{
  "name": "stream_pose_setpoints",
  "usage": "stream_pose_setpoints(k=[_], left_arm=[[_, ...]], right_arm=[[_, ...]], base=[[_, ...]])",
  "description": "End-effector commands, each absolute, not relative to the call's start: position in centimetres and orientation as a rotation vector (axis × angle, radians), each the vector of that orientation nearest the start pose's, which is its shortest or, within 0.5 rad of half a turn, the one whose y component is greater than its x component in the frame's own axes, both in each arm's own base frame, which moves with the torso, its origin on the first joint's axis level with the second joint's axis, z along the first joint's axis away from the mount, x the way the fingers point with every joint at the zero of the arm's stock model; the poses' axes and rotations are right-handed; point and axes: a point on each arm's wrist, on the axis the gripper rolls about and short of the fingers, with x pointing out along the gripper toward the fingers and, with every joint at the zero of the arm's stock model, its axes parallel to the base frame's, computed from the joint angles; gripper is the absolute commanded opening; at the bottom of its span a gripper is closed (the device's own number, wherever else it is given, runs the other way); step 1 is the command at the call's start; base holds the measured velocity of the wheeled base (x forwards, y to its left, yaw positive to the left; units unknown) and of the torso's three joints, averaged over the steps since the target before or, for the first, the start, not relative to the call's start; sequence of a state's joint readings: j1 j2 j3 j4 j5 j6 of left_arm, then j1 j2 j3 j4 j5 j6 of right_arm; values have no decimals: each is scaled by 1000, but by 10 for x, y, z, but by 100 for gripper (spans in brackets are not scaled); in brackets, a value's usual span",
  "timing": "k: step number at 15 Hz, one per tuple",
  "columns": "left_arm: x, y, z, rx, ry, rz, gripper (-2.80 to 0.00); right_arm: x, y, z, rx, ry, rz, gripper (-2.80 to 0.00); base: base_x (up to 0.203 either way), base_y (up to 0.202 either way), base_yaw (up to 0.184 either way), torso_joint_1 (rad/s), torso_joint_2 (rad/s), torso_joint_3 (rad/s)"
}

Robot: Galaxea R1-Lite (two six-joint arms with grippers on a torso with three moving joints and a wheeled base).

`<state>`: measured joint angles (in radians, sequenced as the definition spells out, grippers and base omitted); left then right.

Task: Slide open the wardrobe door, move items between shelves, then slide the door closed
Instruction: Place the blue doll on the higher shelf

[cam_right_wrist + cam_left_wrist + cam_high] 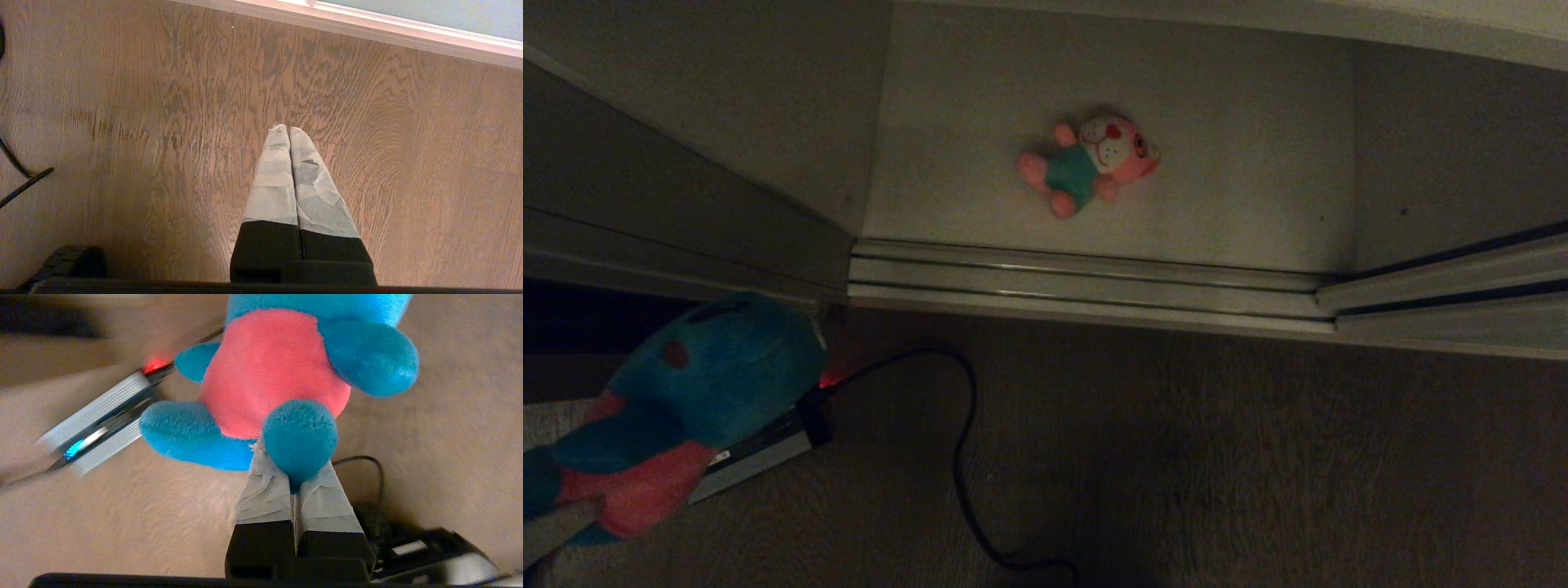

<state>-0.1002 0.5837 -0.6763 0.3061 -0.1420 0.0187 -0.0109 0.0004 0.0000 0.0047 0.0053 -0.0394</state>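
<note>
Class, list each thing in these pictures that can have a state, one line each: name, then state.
Blue toy: gripped by one foot, lifted off the floor.
Pink toy: lying on the shelf, untouched.
Wardrobe door: slid open.
Left pincer: shut on the blue toy.
Right pincer: shut, empty, above the wooden floor.

Wardrobe opening free above door tracks (1086, 278); pink plush (1090, 163) alone mid-shelf (947, 163).

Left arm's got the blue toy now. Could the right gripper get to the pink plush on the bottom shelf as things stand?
Probably yes. The pink plush lies alone on the open shelf, nothing before it but the floor track. The right gripper is shut and empty over the wood floor.
</note>
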Motion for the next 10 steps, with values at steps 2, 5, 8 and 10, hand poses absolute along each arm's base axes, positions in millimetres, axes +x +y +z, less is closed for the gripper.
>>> stream_pose_setpoints(k=[2, 5, 8, 10], left_arm=[[-33, -3, 213, 24, 69, -175, -280], [-41, -4, 188, 27, 70, -140, -280], [-44, -3, 171, 8, 62, -96, -280], [-49, -3, 154, 12, 26, -100, -280]], right_arm=[[-23, 0, 74, -40, 8, -4, -280], [-23, 0, 74, -40, 8, -4, -280], [-23, 0, 74, -40, 8, -4, -280], [-23, 0, 74, -40, 8, -4, -280]], base=[[0, 0, 0, 0, 0, 0], [0, 0, 0, 0, 0, 0], [0, 0, 0, 0, 0, 0], [0, 0, 0, 0, 0, 0]])
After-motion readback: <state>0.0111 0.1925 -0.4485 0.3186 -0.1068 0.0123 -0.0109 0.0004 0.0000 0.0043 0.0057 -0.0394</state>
